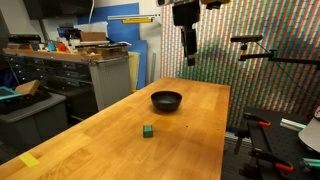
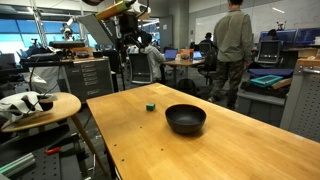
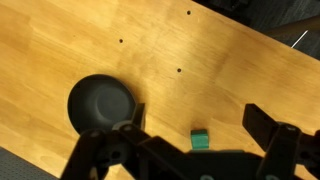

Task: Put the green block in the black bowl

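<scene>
Wrist view showed the gripper spread wide and empty above the desk. The green block sat on it near the black bowl, apart from it. Being tiny, it could get nudged away if the descent came off-centre.

Wooden table, grey drawer cabinets, bright workshop.

The arm shows at the top centre of an exterior view, and the gripper hangs from it pointing straight down, high above the surface. In the wrist view the gripper fills the lower edge of the frame, with its jaws spread wide apart.
</scene>
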`<state>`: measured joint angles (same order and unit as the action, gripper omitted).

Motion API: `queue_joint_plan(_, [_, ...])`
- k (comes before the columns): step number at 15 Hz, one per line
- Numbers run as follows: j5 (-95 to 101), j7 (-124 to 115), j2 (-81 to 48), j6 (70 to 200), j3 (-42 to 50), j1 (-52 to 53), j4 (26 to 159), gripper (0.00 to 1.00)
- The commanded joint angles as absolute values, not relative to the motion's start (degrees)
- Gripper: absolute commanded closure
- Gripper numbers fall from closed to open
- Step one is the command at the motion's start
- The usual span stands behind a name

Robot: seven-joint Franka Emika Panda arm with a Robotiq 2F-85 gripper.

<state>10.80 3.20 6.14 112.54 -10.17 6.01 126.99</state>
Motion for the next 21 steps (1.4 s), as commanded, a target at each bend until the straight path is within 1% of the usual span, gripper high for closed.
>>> queue_joint_plan(1, [12.8, 2.3, -1.2, 116.4, -9.9, 6.9, 122.3, 0.00])
queue_joint_plan(9, [8.8, 5.7, -12.7, 125.9, -10.0, 7.9, 118.0, 0.00])
queue_joint_plan(14, [6.5, 8.5, -17.9, 130.2, -10.3, 7.7, 117.0, 0.00])
queue_joint_plan(21, [8.5, 8.2, -24.0, 137.8, -9.5, 8.3, 116.9, 0.00])
